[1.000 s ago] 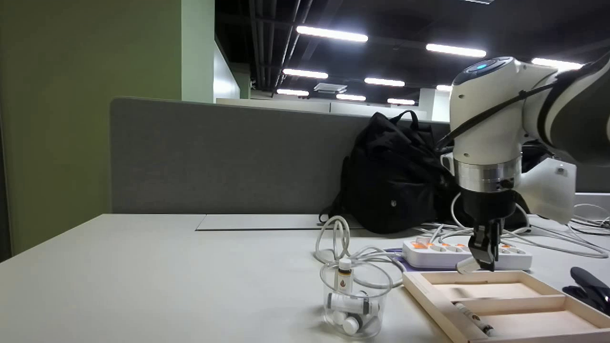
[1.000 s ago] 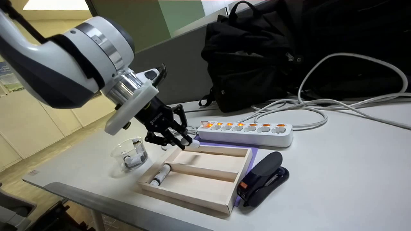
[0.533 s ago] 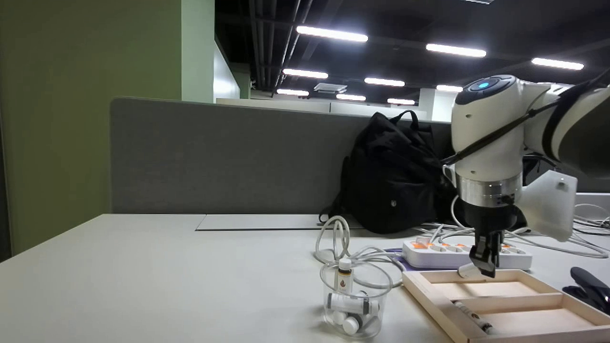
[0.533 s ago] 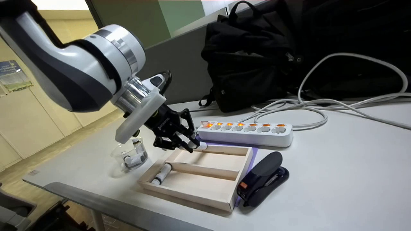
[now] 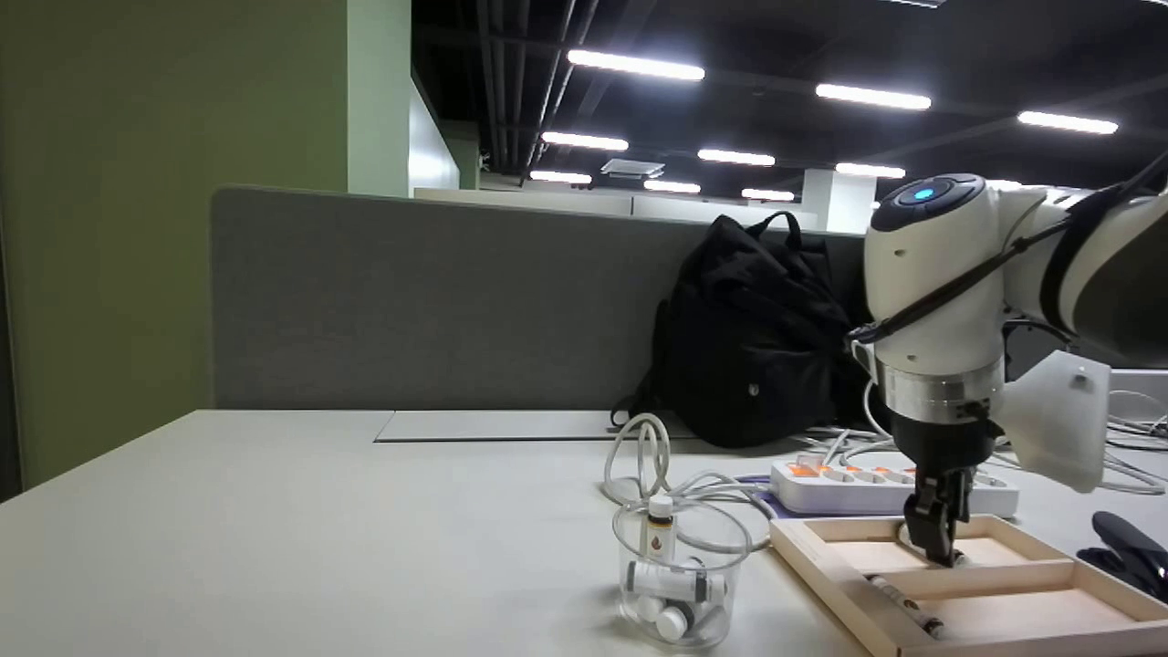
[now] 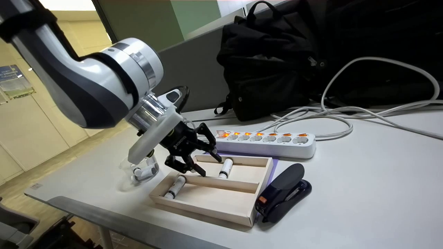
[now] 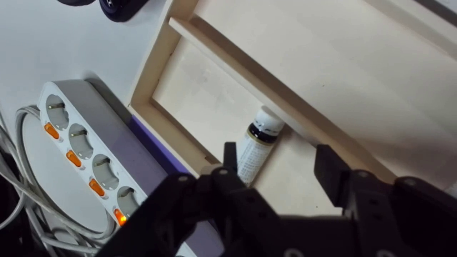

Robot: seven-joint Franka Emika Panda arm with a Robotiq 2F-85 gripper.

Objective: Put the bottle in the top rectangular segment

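Black two-fingered pincer (image 6: pixel 210 165) spread wide, small white-capped cylindrical bottle (image 7: pixel 254 154) lying free

My fingers (image 7: pixel 330 175) stand well apart with nothing clasped between them. One of them hides part of the bottle's side in the wrist view; whether they touch, I cannot tell.

The bottle lies on its side in the long narrow rectangular compartment (image 6: pixel 249 173) along the far edge of the pale wooden divided tray (image 6: pixel 207 212). Its long axis runs crosswise there: the cap points to the thin pale wooden divider (image 6: pixel 238 187) and sits just beside it, while the other end points to the far wall, behind which lies the long white power strip with orange switches (image 6: pixel 264 148).

Half a second ago I had the bottle gripped, slanting, above that far wall. Since then I have come lower, my fingers have parted, and the bottle is down inside.

Close up, its cap is white with small dark dashes round the lower edge. Next comes a glossy dark band, then a thin golden line, then a white label printed with rows of text too fine to read.
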